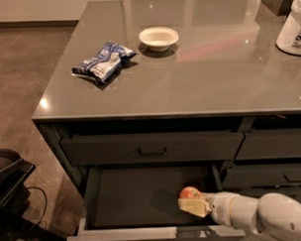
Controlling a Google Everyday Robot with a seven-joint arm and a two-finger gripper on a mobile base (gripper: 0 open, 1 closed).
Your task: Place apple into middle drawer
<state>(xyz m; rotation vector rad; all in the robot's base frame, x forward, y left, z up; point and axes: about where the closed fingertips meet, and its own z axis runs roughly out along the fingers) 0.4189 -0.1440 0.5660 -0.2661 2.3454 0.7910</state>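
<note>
Fingers (193,206) of the gripper (187,199) are clamped on the apple (190,192). One cream pad lies against the fruit's near side, and the other is hidden behind it. The gripper sits low in the frame, right of centre, at the end of a white arm (265,216) that reaches in from the lower right corner. The apple is above the middle drawer (133,197), which is pulled open, and it is held over the right part of the flat dark bottom, near the front rim.

Just above the open drawer is a shut drawer front with a black bar handle (152,151), and narrower drawers (286,176) sit at the right. On the grey surface (213,80) above, a white bowl (158,38) stands in the upper middle. A blue snack bag (103,61) lies to its lower left, apart from it. A white container (293,25) stands at the upper right edge.
</note>
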